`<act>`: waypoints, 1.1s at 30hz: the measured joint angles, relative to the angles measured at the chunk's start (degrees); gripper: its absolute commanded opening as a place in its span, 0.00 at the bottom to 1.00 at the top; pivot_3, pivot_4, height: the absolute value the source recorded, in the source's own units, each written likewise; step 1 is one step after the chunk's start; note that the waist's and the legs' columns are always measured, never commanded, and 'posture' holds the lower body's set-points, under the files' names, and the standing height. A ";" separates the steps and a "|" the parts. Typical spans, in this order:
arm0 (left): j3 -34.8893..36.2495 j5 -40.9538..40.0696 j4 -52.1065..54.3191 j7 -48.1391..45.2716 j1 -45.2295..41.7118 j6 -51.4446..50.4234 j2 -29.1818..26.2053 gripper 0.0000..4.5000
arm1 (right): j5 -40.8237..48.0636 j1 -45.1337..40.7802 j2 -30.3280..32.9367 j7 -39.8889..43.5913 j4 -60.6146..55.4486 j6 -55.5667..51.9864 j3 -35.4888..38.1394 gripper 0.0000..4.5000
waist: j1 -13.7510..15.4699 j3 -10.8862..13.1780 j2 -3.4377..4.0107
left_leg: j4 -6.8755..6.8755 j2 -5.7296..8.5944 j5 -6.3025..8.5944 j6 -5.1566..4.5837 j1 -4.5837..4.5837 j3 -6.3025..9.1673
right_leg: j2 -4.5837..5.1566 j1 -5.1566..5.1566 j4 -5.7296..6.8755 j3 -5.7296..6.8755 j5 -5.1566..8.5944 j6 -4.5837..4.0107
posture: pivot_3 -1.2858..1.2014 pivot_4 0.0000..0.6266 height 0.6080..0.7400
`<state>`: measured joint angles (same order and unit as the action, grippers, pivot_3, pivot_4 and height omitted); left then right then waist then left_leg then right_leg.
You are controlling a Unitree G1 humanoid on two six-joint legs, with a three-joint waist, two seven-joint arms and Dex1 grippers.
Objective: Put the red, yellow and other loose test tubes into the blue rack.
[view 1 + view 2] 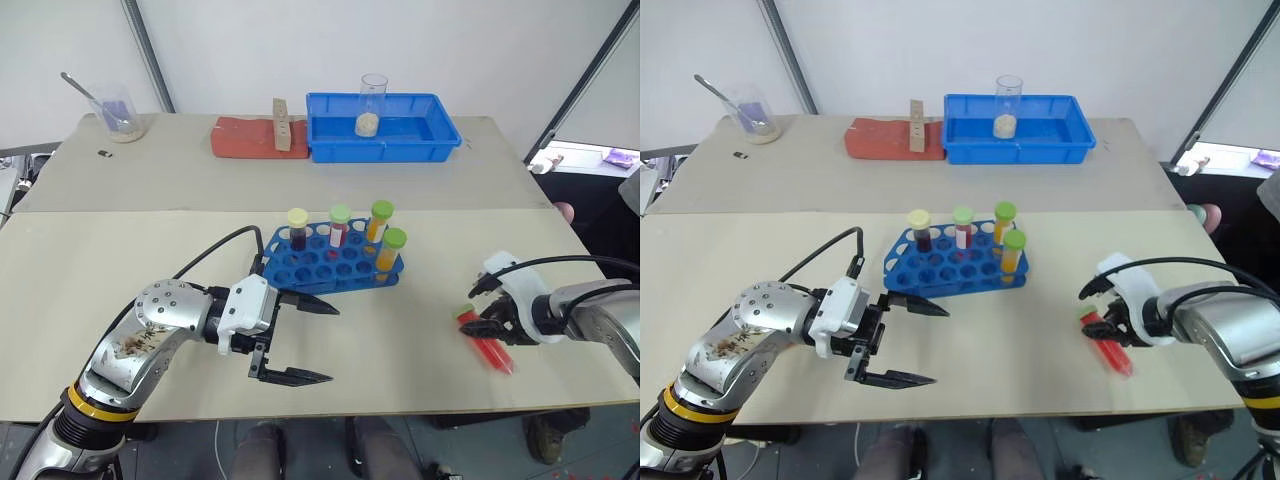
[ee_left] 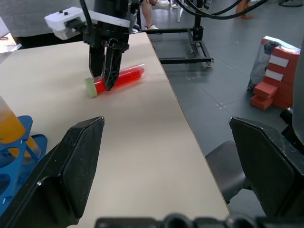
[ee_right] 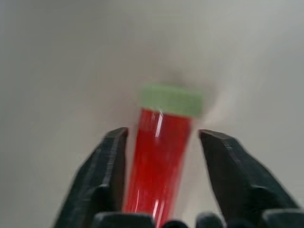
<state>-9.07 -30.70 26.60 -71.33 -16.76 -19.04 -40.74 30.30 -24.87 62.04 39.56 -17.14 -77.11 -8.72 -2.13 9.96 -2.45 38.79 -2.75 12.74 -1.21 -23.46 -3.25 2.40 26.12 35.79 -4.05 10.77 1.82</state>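
Note:
A red test tube [image 1: 492, 352] with a green cap lies flat on the table at the right, close to the front edge. My right gripper [image 1: 487, 328] points down over it, its fingers [image 3: 107, 161] open on both sides of the tube [image 3: 159, 156]. The blue rack [image 1: 315, 268] stands at the middle of the table. Several capped tubes stand upright in it, among them a dark red tube [image 1: 297, 230] with a cream cap and a yellow tube [image 1: 391, 250] with a green cap. My left gripper [image 1: 330, 343] hangs open and empty just in front of the rack.
At the back stand a large blue tray [image 1: 435, 132] holding a tall glass beaker [image 1: 373, 100], a red slab [image 1: 240, 140] with a wooden block [image 1: 282, 122], and a small beaker with a spoon [image 1: 118, 112]. The table's right edge [image 2: 180, 118] drops off just beyond the red tube.

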 measured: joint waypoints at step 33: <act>14.46 -1.33 -8.06 6.93 5.31 -0.03 -0.43 1.00 | -1.16 3.41 -45.28 -11.62 -12.99 38.73 8.19 0.22 | 0.60 0.00 0.01 | 0.01 -0.09 0.00 0.00 -0.02 0.06 | -0.10 0.05 0.09 0.07 -0.21 0.27 | 0.52 0.24 1.00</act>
<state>5.38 -32.03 18.54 -64.40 -11.45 -19.06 -41.17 29.14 -21.45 16.76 27.94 -30.13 -38.38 -0.53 -1.53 9.96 -2.44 38.80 -2.84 12.74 -1.21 -23.48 -3.19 2.31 26.16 35.88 -3.98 10.56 2.08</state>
